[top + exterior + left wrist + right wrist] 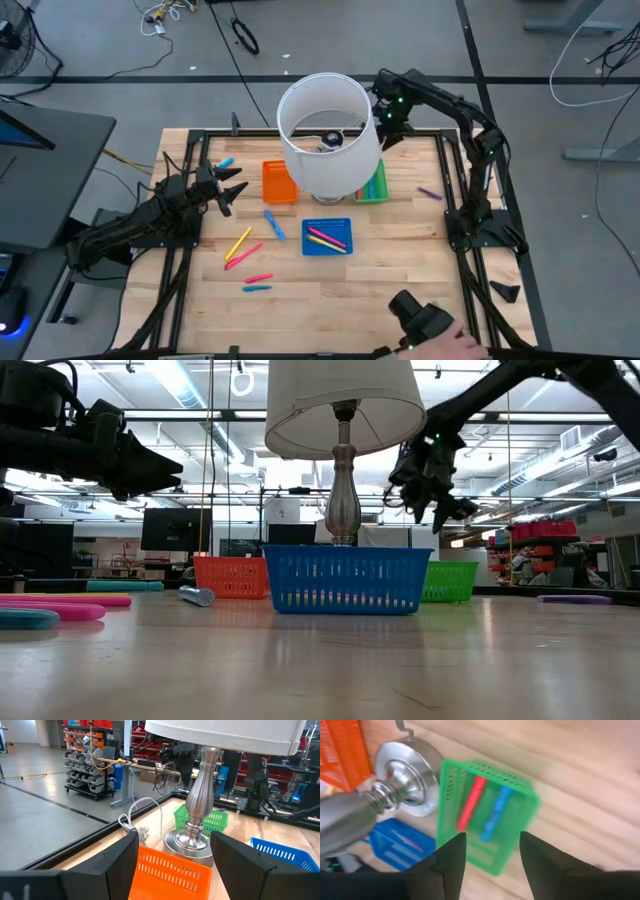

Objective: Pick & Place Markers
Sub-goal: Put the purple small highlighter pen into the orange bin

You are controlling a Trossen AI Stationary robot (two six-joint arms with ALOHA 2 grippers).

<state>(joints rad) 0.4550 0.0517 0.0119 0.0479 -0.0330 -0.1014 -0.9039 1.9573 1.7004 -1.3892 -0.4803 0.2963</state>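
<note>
Loose markers lie on the table's left half: a blue one (274,224), a yellow one (238,243), a pink one (243,256), a red one (258,277) and a teal one (257,288). Another blue one (225,162) lies farther back and a purple one (430,193) at the right. The green tray (485,820) holds a red marker (471,802) and a blue marker (495,815). The blue tray (328,237) holds pink and yellow markers. My left gripper (235,190) is open and empty, raised just left of the orange tray (170,870). My right gripper (492,855) is open and empty, high above the green tray.
A table lamp with a white shade (325,130) and a metal base (407,775) stands between the orange and green trays, close beside my right arm. Black frame rails run along the table's edges. A person's hand (455,345) holds a black device at the near right edge.
</note>
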